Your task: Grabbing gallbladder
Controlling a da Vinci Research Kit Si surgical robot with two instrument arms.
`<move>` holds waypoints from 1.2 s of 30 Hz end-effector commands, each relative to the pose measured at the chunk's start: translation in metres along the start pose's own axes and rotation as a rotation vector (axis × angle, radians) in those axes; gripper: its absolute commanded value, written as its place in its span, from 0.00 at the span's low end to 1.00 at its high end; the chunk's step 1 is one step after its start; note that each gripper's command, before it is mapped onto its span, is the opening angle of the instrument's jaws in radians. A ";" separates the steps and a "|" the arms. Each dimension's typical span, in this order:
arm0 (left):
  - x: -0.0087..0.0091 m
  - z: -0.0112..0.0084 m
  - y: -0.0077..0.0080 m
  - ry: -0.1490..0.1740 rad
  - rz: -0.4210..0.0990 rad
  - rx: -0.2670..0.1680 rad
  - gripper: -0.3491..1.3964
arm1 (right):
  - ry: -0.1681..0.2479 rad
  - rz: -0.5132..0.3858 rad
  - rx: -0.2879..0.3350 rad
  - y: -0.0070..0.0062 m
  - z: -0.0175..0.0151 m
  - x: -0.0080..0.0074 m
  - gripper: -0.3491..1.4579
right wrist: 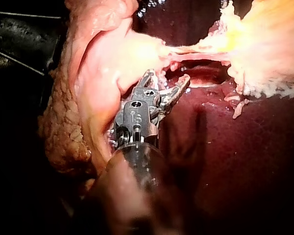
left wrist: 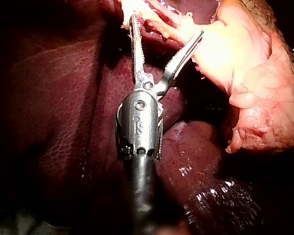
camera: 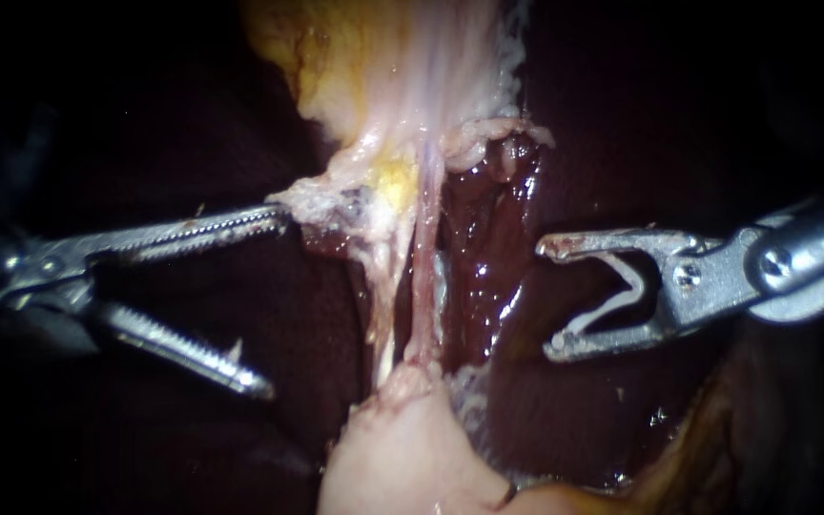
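Note:
The gallbladder (camera: pixel 383 67) is pale and yellowish at the top and narrows downward. From it a thin pink tube (camera: pixel 423 286) runs down to a pale lump of tissue (camera: pixel 402 458). My left instrument (camera: pixel 271 303) has toothed jaws that stand wide open. Its upper jaw tip touches the frayed tissue (camera: pixel 321 205) at the gallbladder's lower left, and its lower jaw hangs free. In the left wrist view, pale tissue (left wrist: pixel 161 24) lies between the open jaws of the left instrument (left wrist: pixel 167 27). My right instrument (camera: pixel 547 298) waits right of the tube, with a pale clip (camera: pixel 622 296) held between its spread jaws.
Dark red liver (camera: pixel 498 229) lies behind the tube and on both sides. It also lies under the left instrument (left wrist: pixel 63 98). In the right wrist view the right instrument (right wrist: pixel 169 78) lies beside fatty pale tissue (right wrist: pixel 88 88), with liver (right wrist: pixel 245 161) under it.

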 end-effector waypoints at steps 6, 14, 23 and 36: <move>0.0005 -0.0009 -0.0005 -0.001 -0.047 0.043 0.88 | 0.000 0.000 0.000 0.0000 0.0000 0.0000 0.47; 0.0025 -0.0013 -0.0029 -0.005 -0.111 0.138 0.88 | 0.000 0.000 0.000 0.0000 0.0000 0.0000 0.47; 0.0021 0.0019 -0.0035 -0.042 -0.217 0.162 0.80 | 0.000 0.000 -0.001 0.0001 0.0000 -0.0001 0.47; 0.0003 0.0029 -0.0028 -0.096 -0.338 0.166 0.55 | -0.001 0.001 -0.002 0.0002 0.0002 -0.0001 0.47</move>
